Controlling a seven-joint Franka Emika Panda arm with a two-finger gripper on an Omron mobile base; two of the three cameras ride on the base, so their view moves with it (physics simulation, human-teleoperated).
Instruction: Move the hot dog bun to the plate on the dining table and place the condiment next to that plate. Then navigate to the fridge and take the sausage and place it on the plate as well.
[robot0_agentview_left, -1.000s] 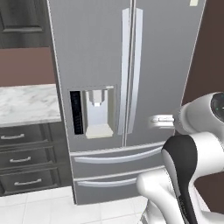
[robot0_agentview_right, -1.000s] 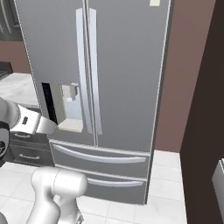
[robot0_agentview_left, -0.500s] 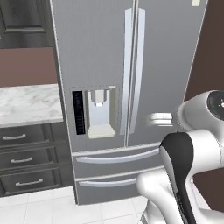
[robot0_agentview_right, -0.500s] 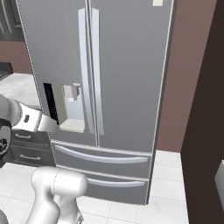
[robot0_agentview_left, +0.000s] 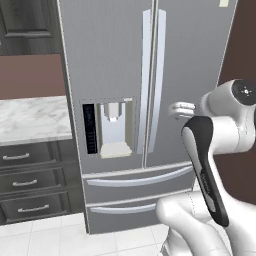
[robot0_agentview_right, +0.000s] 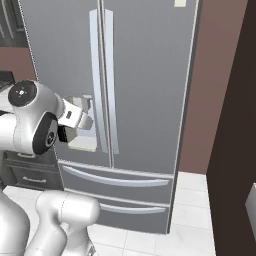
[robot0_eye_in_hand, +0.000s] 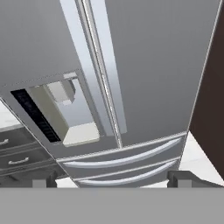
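Fridge (robot0_agentview_left: 150, 75) before me, both doors shut, handles (robot0_agentview_left: 151, 82) side by side; my end effector (robot0_eye_in_hand: 112, 178) faces it, fingers spread apart, empty.

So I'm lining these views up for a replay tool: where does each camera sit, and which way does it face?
Left base view: behind the arm to its left, facing the closed fridge; the white arm rises at lower right.
Right base view: behind the arm to its right, facing the same fridge; the arm stands at left.
Hand view: on the hand, tilted, aimed at the fridge doors; the open gripper fingertips rise at the bottom.
All three share the water dispenser and the two bottom drawers.
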